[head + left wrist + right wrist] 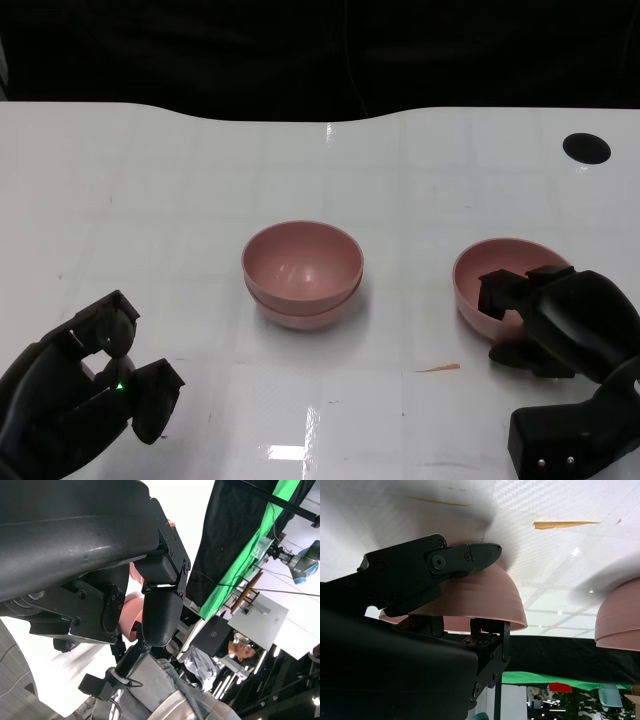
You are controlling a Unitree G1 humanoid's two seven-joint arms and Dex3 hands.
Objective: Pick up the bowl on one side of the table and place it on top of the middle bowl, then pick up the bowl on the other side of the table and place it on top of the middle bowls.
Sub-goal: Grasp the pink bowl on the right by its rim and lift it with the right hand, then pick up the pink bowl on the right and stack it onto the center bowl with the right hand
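Two pink bowls (301,265) sit nested in the middle of the white table (150,200). A third pink bowl (500,258) is at the right, and my right hand (565,320) grips its near rim. In the right wrist view one finger (465,560) lies on that bowl's outer wall (480,600) and others reach inside it. I cannot tell whether it is off the table. The nested bowls (620,620) show at that view's edge. My left hand (85,385) is at the lower left, holding nothing, fingers closed. In the left wrist view a strip of pink bowl (131,615) shows behind my left hand (100,555).
A thin orange sliver (438,369) lies on the table in front of the right bowl. A black round hole (586,148) is at the far right. The table's far edge curves against a dark backdrop. A person (240,652) sits beyond the table in the left wrist view.
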